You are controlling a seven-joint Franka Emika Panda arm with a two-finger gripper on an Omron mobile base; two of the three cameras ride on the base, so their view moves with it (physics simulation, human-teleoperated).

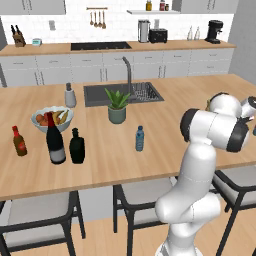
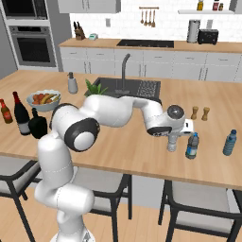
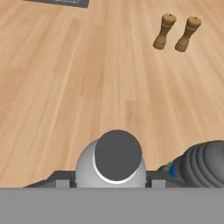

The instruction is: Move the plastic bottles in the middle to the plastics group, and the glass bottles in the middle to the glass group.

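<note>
Wooden counter [image 1: 165,130] holds fruit bowl [image 1: 52,118], seemingly fruit-filled, beside wine bottle [image 1: 55,138].

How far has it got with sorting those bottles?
Done: the squat black bottle stands beside the wine bottle and the sauce bottle. In hand: the tool grips the clear bottle, right next to a blue plastic bottle towards the counter's right end. Left: one blue-labelled bottle is mid-counter, near the plant.
</note>
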